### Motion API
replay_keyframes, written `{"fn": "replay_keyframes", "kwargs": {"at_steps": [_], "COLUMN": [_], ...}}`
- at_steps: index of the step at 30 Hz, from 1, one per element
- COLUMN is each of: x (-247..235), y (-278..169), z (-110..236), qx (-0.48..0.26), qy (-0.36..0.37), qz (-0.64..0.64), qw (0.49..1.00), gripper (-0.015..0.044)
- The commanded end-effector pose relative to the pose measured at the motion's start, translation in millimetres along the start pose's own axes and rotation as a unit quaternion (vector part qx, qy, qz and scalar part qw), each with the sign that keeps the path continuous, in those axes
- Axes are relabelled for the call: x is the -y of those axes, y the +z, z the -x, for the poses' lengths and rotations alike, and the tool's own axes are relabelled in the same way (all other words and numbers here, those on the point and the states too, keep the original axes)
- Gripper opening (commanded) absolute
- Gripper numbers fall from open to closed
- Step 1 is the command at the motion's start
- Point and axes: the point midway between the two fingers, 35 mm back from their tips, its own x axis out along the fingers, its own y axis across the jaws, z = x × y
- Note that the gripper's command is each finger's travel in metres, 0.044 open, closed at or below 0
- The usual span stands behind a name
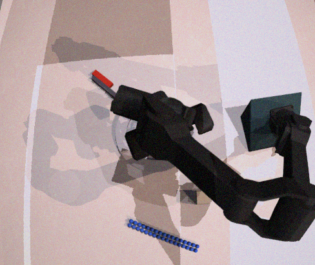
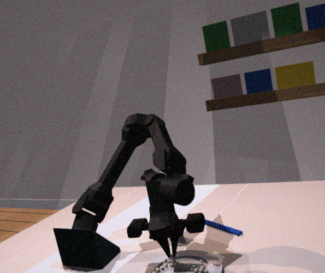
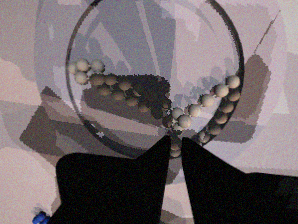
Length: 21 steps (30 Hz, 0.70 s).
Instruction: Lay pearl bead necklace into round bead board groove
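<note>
The round bead board (image 1: pixel 114 133) (image 3: pixel 242 50) is clear, with a dark ring groove; the arm covers most of it in the top view. The pearl bead necklace (image 3: pixel 207 100) (image 2: pixel 163 267) lies bunched across the board in a bent V shape. Its left end reaches the ring's left side, and its right arm runs double to the ring's right side. My gripper (image 3: pixel 175 141) (image 2: pixel 172 256) points down at the near edge of the ring and is shut on the necklace, with a bead between the fingertips. The arm hides the fingertips in the top view.
A doubled strand of blue beads (image 1: pixel 162 236) (image 2: pixel 224 228) (image 3: pixel 41 218) lies on the table away from the board. A red bar (image 1: pixel 102 78) beside a dark bar lies close to the gripper's body in the top view. A small tan block (image 1: pixel 203 197) stands between the board and the blue strand.
</note>
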Motion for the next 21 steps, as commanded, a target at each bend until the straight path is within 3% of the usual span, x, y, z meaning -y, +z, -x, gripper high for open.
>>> {"fn": "replay_keyframes", "kwargs": {"at_steps": [1, 21], "x": [-4.9, -21.8], "y": [-4.5, -25.0], "z": [1.3, -5.9], "qx": [0.002, 0.001], "qy": [0.000, 0.000], "qz": [0.003, 0.003], "qw": [1.000, 1.000], "gripper": [0.0000, 0.0000]}}
